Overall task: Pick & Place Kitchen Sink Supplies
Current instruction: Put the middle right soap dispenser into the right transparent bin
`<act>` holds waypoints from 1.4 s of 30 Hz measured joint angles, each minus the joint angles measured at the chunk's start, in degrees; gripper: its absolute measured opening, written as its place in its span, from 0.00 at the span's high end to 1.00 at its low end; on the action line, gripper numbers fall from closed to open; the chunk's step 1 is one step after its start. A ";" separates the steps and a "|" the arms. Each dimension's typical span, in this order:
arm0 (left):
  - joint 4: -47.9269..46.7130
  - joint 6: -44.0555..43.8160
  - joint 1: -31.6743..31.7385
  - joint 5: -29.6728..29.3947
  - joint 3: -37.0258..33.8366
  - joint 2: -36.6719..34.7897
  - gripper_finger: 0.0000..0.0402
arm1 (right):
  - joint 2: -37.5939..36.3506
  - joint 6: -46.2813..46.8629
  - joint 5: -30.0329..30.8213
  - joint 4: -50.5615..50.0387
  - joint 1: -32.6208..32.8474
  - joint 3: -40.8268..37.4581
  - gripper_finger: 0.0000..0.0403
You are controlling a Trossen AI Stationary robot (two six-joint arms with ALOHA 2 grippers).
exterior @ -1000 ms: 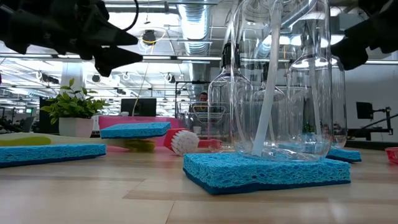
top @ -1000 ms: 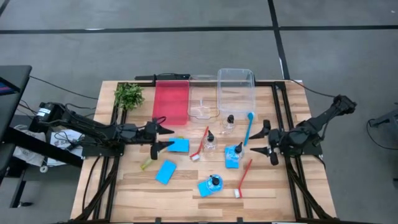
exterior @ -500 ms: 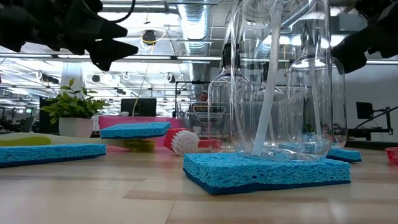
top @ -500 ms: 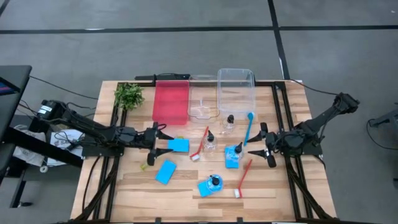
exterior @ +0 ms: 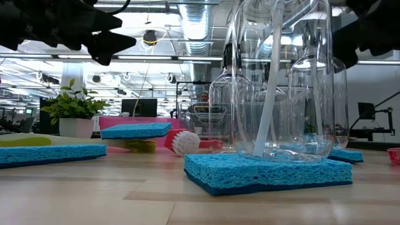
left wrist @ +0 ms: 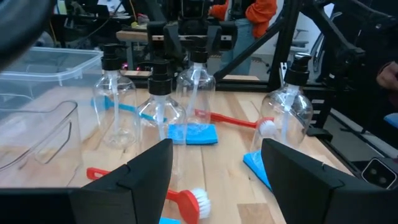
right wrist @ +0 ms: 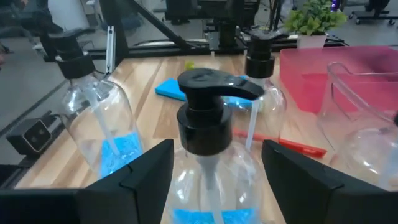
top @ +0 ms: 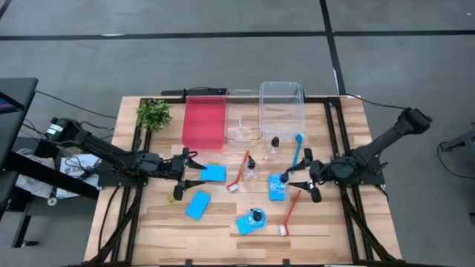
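My left gripper (top: 194,172) is open, just left of a blue sponge (top: 214,173) that rests on the yellow-green brush. My right gripper (top: 300,180) is open beside a clear bottle with a black cap (top: 283,179). That bottle stands on a second blue sponge (top: 277,188). In the right wrist view the bottle (right wrist: 208,124) stands between my two fingers, and I see no touch. Other bottles (top: 274,147) (top: 251,167) stand nearby, and one (top: 257,216) sits on a sponge (top: 247,223). Red brushes (top: 241,172) (top: 289,211), a blue brush (top: 297,152) and a yellow-green brush (top: 176,194) lie flat.
A red tray (top: 203,121), a clear tray (top: 243,122) and a clear bin (top: 281,104) line the far edge, with a plant sprig (top: 154,113) at far left. A loose blue sponge (top: 198,205) lies near centre. Bare wood shows along the near edge.
My right gripper has moved toward the table's left and closed in on the bottle that stands on the sponge; its fingers stay open. The left gripper has kept roughly its place by the sponge. No object has moved.
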 joint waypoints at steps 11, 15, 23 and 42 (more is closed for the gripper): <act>0.39 0.00 0.00 -0.26 0.00 0.00 0.38 | 4.52 -1.31 3.00 4.13 0.01 0.02 0.40; 0.43 -0.01 0.00 -0.39 0.00 0.00 0.38 | 4.56 -1.33 3.92 4.42 0.00 0.02 0.40; 0.72 -0.02 0.00 -0.41 0.00 0.00 0.38 | 4.56 -2.20 4.51 6.71 0.04 0.02 0.40; 0.77 -0.02 0.00 -0.41 0.00 0.00 0.38 | 4.56 -2.22 4.46 7.20 0.02 0.02 0.40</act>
